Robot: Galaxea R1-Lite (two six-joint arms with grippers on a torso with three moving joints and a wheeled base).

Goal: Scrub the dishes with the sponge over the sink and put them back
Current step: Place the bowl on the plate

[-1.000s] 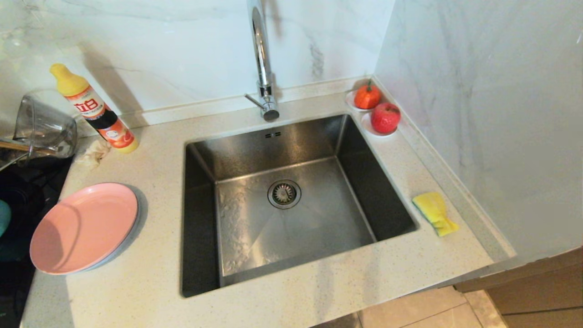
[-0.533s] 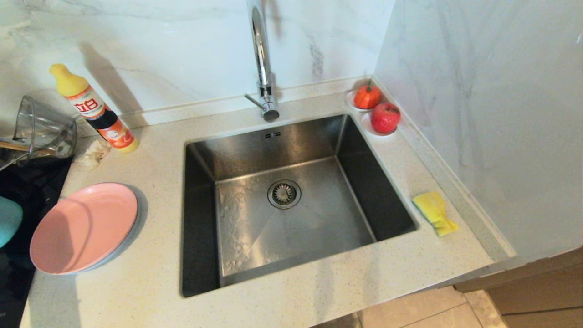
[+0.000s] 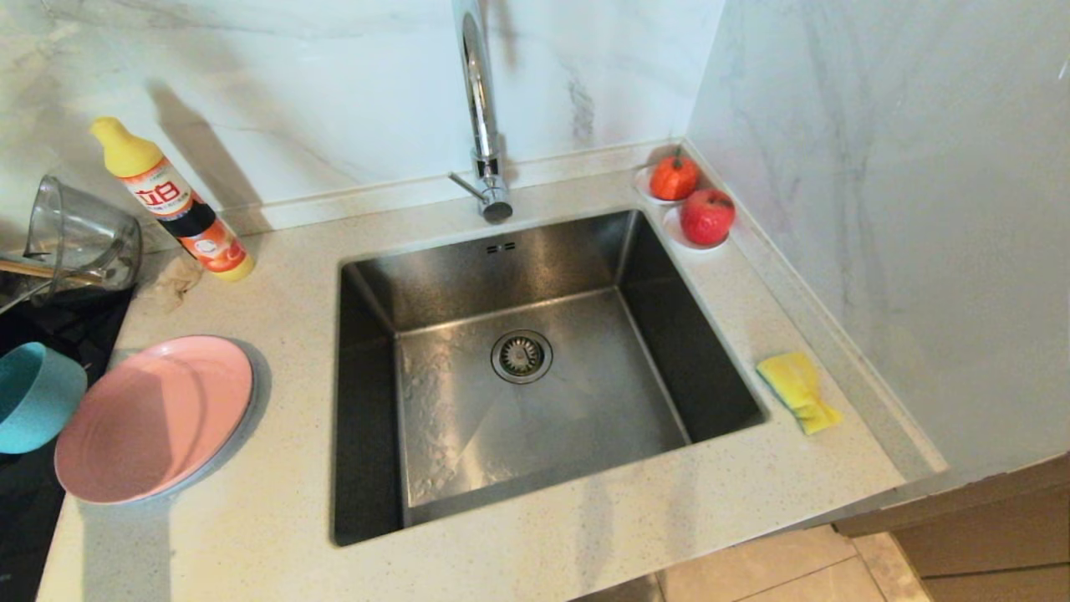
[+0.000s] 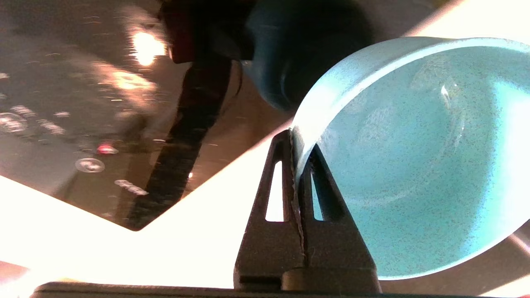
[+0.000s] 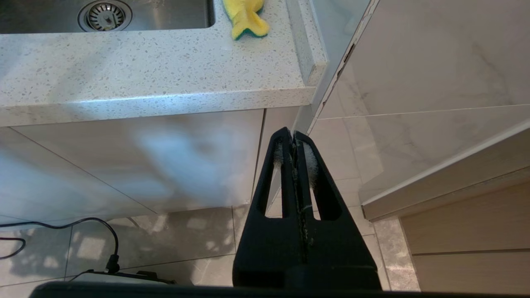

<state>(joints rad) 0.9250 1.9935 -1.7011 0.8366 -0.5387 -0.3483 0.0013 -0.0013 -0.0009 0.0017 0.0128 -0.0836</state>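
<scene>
The teal bowl point(image 3: 33, 397) hangs tilted at the left edge of the head view, beside the pink plate point(image 3: 155, 418). My left gripper point(image 4: 299, 142) is shut on the bowl's point(image 4: 414, 157) rim, one finger inside and one outside; the head view does not show the gripper. The pink plate lies on a grey-blue plate point(image 3: 224, 465), of which only an edge shows. The yellow sponge point(image 3: 798, 391) lies on the counter to the right of the steel sink point(image 3: 585, 418). My right gripper point(image 5: 293, 136) is parked, shut and empty, below the counter's front edge, with the sponge point(image 5: 245, 14) beyond it.
A chrome faucet point(image 3: 481, 109) stands behind the sink. A detergent bottle point(image 3: 171, 205), a glass jug point(image 3: 79, 238) and a crumpled cloth point(image 3: 171, 280) sit at the back left. Two red fruits point(image 3: 706, 216) occupy the back right corner. A marble wall point(image 3: 878, 209) borders the right.
The teal bowl has come further into the head view from the left edge and moved right, toward the pink plate. The sponge and the plates have not moved.
</scene>
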